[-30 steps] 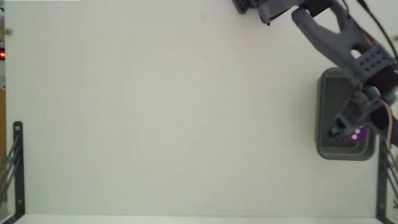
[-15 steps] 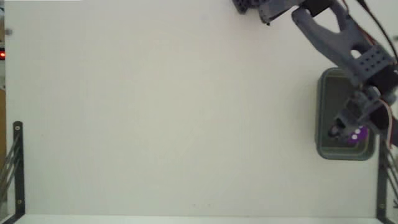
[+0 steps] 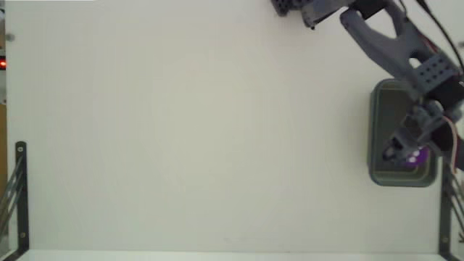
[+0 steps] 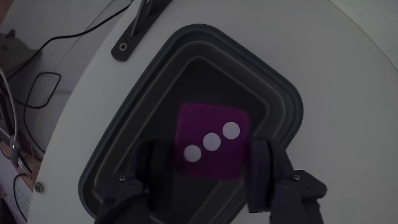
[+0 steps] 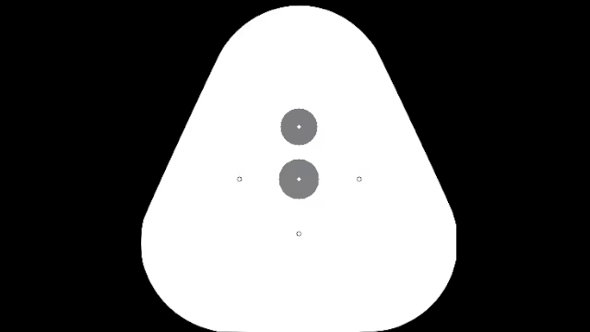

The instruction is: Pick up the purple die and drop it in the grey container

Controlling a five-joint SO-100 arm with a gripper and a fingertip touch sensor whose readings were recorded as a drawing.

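**Die held over the grey container**

Your gripper [image 4: 211, 165] is clamped on the purple die [image 4: 211, 142]: in the wrist view both fingers [image 4: 262, 168] press its left and right faces, and the face with three white pips in a diagonal row points at the camera. The die sits above the hollow of the grey container [image 4: 283, 102]; whether it touches the floor of the tray, you can't tell from this angle.

In the fixed view the container [image 3: 377, 134] sits at the right edge of the white table [image 3: 188, 130], with the arm [image 3: 391, 43] reaching down from the top right. The die [image 3: 415, 156] shows as a purple spot in the tray's lower half, under the gripper [image 3: 403, 151]. A black bracket [image 3: 20, 192] stands at the table's left edge.
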